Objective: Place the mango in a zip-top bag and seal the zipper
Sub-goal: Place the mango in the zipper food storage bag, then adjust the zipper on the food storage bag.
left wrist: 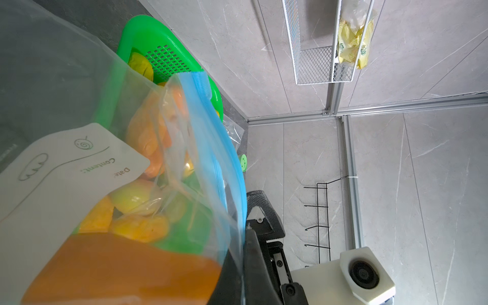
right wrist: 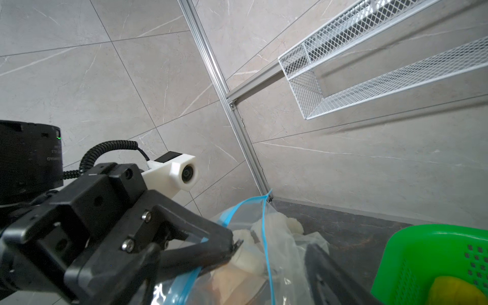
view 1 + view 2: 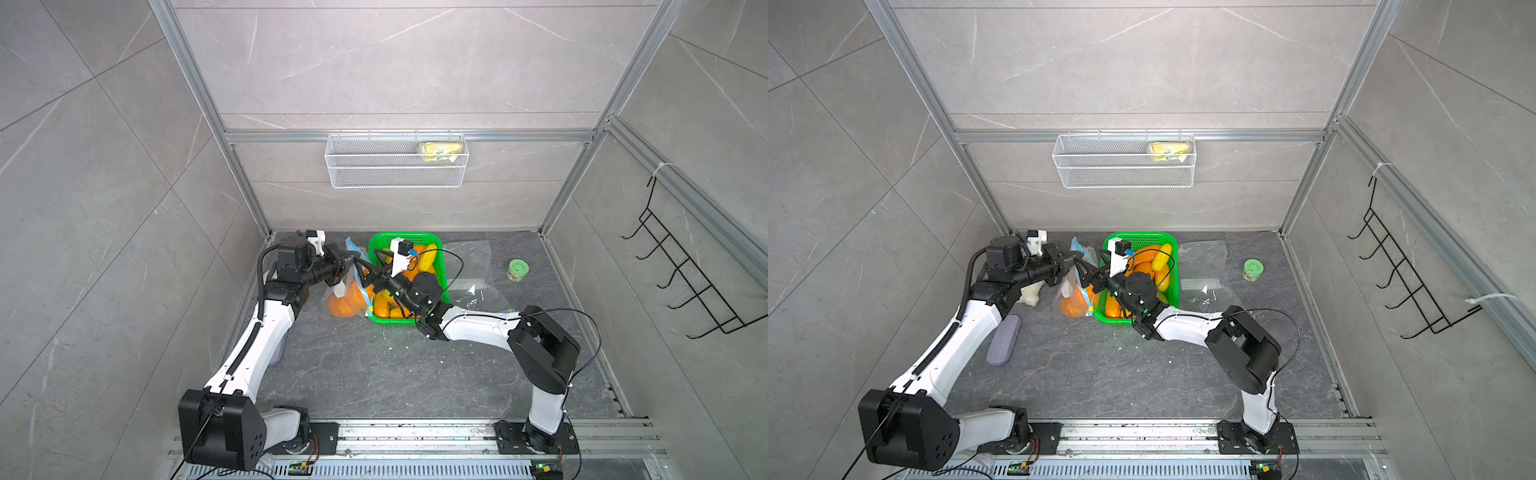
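A clear zip-top bag [image 3: 347, 297] [image 3: 1074, 296] with a blue zipper strip [image 1: 224, 158] stands just left of the green basket [image 3: 399, 236]. An orange mango [image 3: 344, 306] [image 1: 118, 269] lies inside it. My left gripper [image 3: 352, 261] [image 3: 1073, 260] [image 1: 244, 237] is shut on the bag's zipper edge and holds the mouth up; the right wrist view shows its fingertips [image 2: 229, 245] pinching the blue strip. My right gripper [image 3: 366, 262] [image 3: 1089, 264] is open at the bag's mouth with nothing in it. One of its fingers [image 2: 332, 274] shows behind the plastic.
Several yellow and orange mangoes fill the green basket [image 3: 1142, 236] [image 2: 427, 237]. Spare clear bags [image 3: 469, 257] and a green jar [image 3: 517, 270] lie right of it. A grey oblong pad [image 3: 1003, 340] and a white fluffy thing [image 3: 1030, 295] sit by the left arm. A wire shelf [image 3: 397, 160] hangs on the back wall.
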Tool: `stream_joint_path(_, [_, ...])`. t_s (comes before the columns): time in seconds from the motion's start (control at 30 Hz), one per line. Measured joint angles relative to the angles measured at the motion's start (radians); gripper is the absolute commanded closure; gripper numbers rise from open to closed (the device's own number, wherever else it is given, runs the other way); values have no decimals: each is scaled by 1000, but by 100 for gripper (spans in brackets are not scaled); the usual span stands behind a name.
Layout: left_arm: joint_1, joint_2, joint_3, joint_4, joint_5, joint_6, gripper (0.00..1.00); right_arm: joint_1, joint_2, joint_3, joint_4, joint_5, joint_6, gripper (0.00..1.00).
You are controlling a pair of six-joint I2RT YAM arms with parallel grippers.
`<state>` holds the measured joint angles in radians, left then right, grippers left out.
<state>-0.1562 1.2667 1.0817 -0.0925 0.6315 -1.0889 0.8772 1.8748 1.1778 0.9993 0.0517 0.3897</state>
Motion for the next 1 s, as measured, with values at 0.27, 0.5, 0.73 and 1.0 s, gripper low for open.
stream_joint_path(0.27, [23, -3, -10, 28, 25, -23, 100, -2, -197, -29, -223, -18, -62, 13])
stream_joint_path(0.5, [35, -39, -7, 40, 29, -45, 100, -4, -280, 132, -702, -80, -92, 21])
stream_joint_path(0.73, [35, -51, 26, 71, 29, -68, 100, -4, -211, 296, -1062, -85, -88, 43])
stream_joint_path(1.0, [45, -79, 29, 63, 26, -67, 100, -5, -92, 475, -1241, -74, -63, 97])
